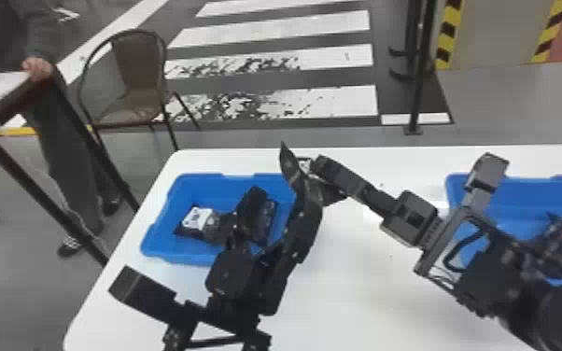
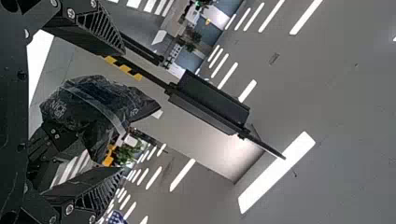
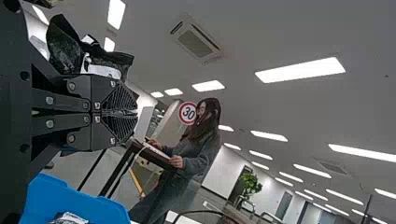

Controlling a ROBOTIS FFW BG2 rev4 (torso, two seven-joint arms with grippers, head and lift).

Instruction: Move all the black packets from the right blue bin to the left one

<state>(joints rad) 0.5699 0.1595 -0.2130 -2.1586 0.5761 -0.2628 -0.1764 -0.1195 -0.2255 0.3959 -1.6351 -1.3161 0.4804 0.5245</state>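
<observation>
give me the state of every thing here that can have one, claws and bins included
left claw, open
right claw, shut
raised black packet, up beside the right claw, grip unclear
left blue bin, open-topped, holding packets
right blue bin, open-topped, partly hidden, still to be emptied
chair, upright

Your left bin (image 1: pixel 172 255) and right bin (image 1: pixel 541 192) are both blue, your table (image 1: pixel 350 289) white. You see a black packet (image 1: pixel 199 225) with a white patch, white-striped dark floor (image 1: pixel 331 99), yellow-and-black banded tape (image 1: pixel 446 42), a red-ringed white sign (image 3: pixel 187 113).
</observation>
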